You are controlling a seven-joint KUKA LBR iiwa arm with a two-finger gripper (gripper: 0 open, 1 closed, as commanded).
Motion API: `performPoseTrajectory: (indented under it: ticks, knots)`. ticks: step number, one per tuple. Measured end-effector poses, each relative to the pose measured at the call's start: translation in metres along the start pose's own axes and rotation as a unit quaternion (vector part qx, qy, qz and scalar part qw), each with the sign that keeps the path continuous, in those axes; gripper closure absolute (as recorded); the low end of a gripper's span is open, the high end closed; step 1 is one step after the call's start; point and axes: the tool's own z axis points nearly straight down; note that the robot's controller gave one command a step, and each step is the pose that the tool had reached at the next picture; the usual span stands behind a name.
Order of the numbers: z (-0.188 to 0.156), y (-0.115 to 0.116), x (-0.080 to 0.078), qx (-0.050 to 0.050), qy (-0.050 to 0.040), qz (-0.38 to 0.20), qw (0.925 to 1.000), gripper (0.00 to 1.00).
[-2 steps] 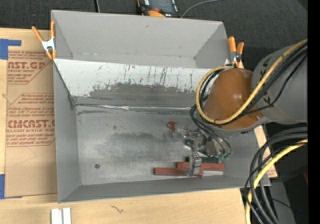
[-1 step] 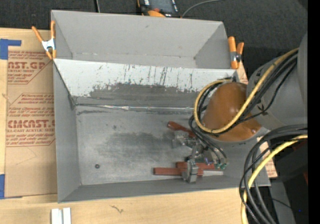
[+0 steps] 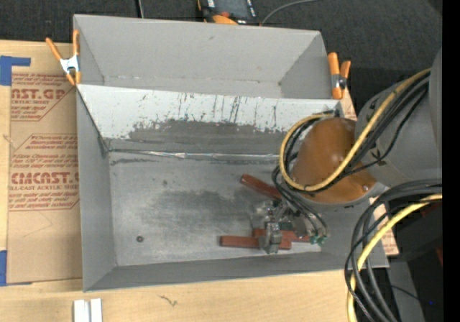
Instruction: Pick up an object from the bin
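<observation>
My gripper [image 3: 272, 236] is low in the bin's near right part, its metal fingers pointing down at the floor. A flat reddish-brown bar [image 3: 237, 241] lies along the floor there, and the fingers stand right over its right half, with the bar showing on both sides of them. A second reddish-brown piece [image 3: 257, 185] lies slanted a little farther back, just left of the arm's wrist. Whether the fingers pinch the bar is hidden by the gripper's own body.
The arm, with its orange dome and looping black and yellow cables, hangs over the bin's right side. The floor to the left and middle is bare scuffed metal, with a sloped wall at the back.
</observation>
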Motion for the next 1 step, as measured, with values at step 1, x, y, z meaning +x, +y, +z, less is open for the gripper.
performPoseTrajectory:
  ticks: [1]
  knots:
    - [-0.1348,0.0689,-0.0604,0.000,-0.0054,-0.006,1.0000,1.00]
